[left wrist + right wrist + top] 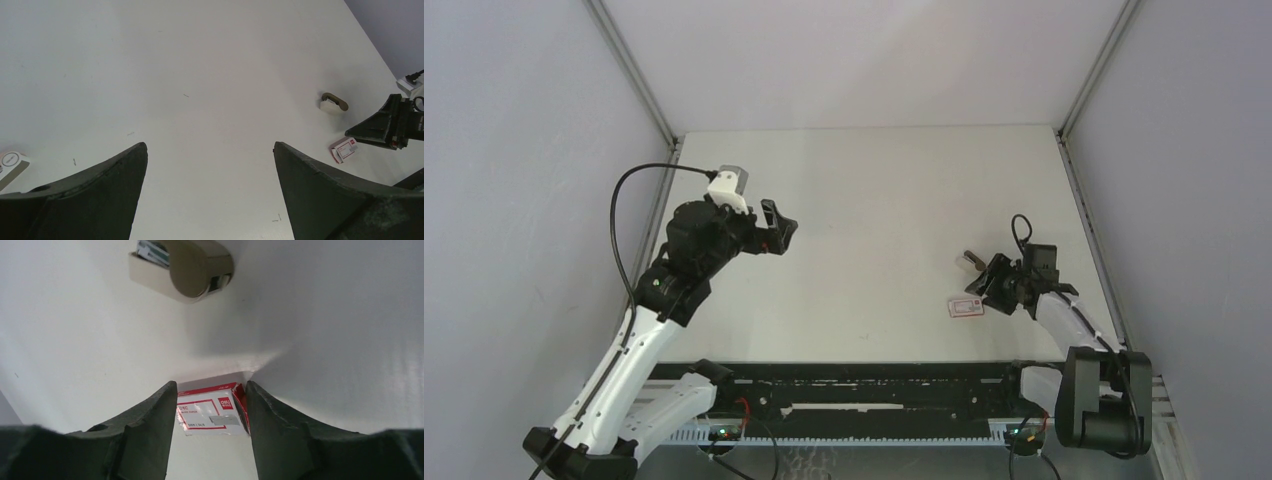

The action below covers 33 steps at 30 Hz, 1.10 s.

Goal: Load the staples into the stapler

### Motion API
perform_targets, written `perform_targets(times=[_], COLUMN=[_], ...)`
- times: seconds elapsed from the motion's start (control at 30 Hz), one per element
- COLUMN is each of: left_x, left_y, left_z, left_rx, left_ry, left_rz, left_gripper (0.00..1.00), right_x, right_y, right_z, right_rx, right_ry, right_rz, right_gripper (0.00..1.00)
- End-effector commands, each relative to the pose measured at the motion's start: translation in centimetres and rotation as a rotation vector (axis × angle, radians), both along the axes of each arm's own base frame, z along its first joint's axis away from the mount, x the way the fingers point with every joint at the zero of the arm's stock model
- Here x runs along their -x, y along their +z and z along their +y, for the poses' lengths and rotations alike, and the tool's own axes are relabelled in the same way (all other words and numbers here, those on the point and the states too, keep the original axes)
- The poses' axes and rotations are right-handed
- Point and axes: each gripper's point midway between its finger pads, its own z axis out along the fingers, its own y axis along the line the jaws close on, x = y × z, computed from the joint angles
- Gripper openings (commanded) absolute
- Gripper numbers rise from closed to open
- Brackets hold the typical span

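The stapler (pixel 192 265), small with a rounded grey-brown top and a pale base, lies on the white table beyond my right gripper (pixel 210 385); it also shows in the top view (pixel 972 260) and the left wrist view (pixel 334 102). My right gripper (pixel 989 284) is low at the table with its fingers beside the white box with a red label (pixel 212 412), which also shows in the top view (pixel 965 307). The staples themselves are not in view. My left gripper (pixel 210 145) is wide open and empty, raised over the left of the table (pixel 780 226).
A few small dark marks are on the table. A small white object (pixel 11 163) sits at the left edge of the left wrist view. Grey walls close in the table on three sides; the arm bases stand along the near edge.
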Motion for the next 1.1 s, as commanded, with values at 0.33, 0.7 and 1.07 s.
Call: perform_targets(times=[0.33,0.7,1.07], left_x=[2.9,7.2,9.4], left_y=[-6.4,-10.9,-16.8], left_z=[-8.7,-22.2,-31.9], left_rx=[0.139,-0.065,-0.303], left_ry=[-0.122,-0.392,-0.518], left_rz=[0.049,-0.011,0.035], left_gripper=[0.99,0.99,0.96], right_x=[0.8,-1.0,-1.1], right_y=[0.6,4.3,6.9], right_z=[8.0,4.7,0.2], right_rx=[-0.105,-0.134,-0.023], right_ry=[0.319,0.21,0.044], right_rz=[0.006,-0.139,-0.273], right_gripper=[0.41,0.55,0.71])
